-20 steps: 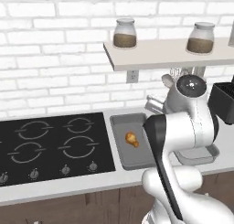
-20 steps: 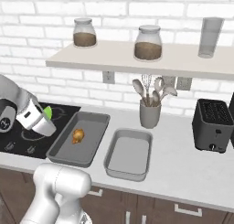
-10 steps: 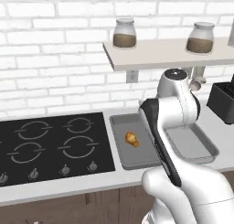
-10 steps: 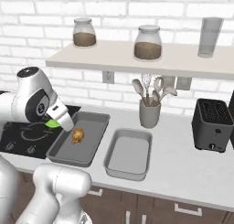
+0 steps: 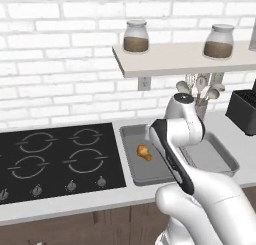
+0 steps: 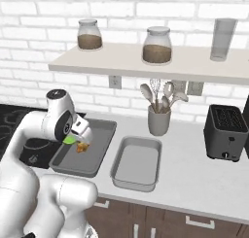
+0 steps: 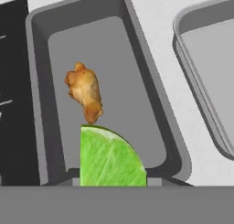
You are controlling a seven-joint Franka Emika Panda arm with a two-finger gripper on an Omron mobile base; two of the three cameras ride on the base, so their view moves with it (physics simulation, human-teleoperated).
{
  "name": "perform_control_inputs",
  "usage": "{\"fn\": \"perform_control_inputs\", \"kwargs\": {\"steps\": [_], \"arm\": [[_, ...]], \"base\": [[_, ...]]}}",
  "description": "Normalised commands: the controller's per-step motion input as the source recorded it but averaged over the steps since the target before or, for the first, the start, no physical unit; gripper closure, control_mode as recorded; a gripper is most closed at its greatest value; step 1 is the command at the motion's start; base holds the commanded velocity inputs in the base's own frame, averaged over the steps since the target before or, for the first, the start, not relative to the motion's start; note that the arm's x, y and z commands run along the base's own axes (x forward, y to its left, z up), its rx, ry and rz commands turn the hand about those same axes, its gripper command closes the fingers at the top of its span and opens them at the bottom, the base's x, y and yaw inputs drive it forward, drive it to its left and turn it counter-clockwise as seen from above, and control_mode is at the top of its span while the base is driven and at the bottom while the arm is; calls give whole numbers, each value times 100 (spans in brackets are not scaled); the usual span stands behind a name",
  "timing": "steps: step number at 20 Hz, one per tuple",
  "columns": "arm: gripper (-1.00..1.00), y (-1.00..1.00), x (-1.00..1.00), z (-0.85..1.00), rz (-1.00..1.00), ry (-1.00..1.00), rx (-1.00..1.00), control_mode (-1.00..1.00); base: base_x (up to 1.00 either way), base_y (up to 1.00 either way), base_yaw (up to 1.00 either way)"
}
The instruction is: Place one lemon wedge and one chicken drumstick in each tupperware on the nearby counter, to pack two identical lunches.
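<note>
My gripper (image 6: 77, 136) is shut on a yellow-green lemon wedge (image 7: 112, 157), holding it just above the near end of the left tupperware (image 6: 99, 135). Inside that grey container lies a golden-brown chicken drumstick (image 7: 86, 93), just beyond the wedge; the left base view shows the drumstick (image 5: 144, 151) beside my arm. The second tupperware (image 6: 138, 161) sits to the right on the off-white counter (image 6: 194, 178) with nothing in it. In the hand view its rim (image 7: 205, 81) shows at the right edge.
A black stovetop (image 5: 60, 156) lies left of the containers. Behind them stands a grey utensil holder (image 6: 159, 120), and a dark toaster (image 6: 226, 132) is at the right. A wall shelf (image 6: 146, 62) with jars hangs above.
The arm has swung right and lowered, carrying the lemon wedge from above the stovetop edge to over the left tupperware. The drumstick and both containers have stayed put.
</note>
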Motion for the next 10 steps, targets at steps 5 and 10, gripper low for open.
{"fn": "perform_control_inputs", "kwargs": {"steps": [5, 10], "arm": [[100, 0, 70, -37, 18, 16, 0, -100], [100, 3, 92, -35, 16, 22, -1, -100]], "base": [[0, 0, 0], [0, 0, 0]]}}
